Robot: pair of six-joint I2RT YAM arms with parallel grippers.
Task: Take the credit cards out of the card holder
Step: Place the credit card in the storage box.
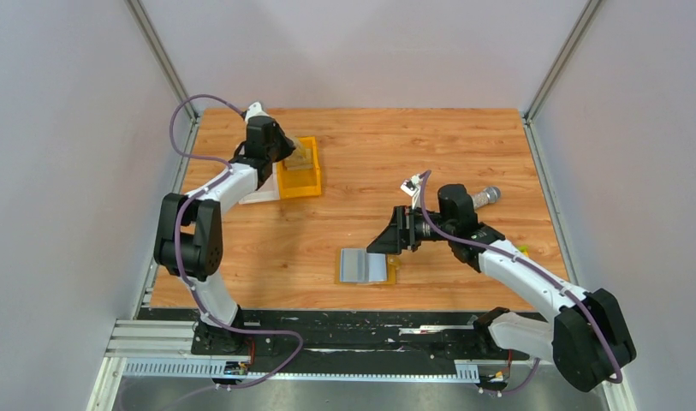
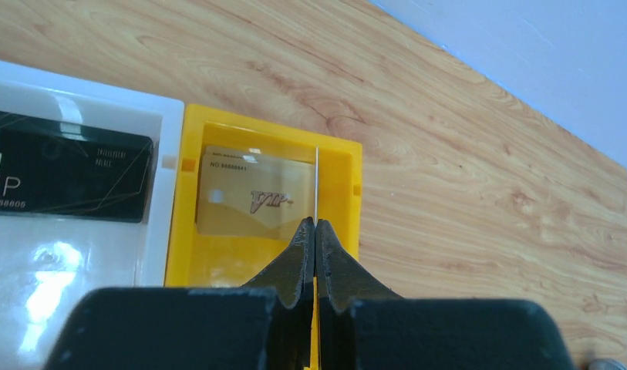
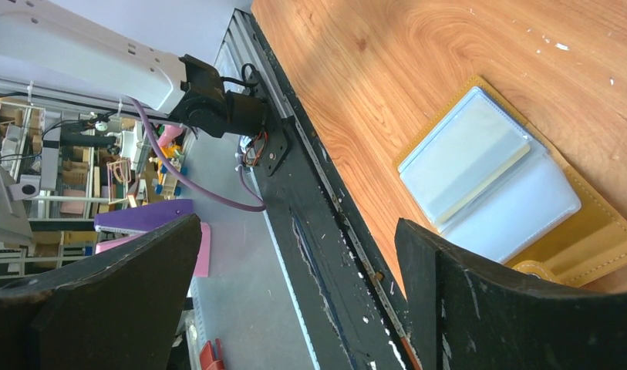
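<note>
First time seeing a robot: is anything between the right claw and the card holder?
Nothing visible does. The right claw is open, close beside the card holder, which lies unfolded on the table.

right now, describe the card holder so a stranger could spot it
On the wooden table, look toward the near edge, beside the right arm's open end effector. The card holder lies open flat there: two pale blue panels edged in tan, unlike the orange bin at the far left.

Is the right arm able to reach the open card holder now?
Probably yes: the right gripper hangs open close to the card holder, and nothing lies between them.
</note>
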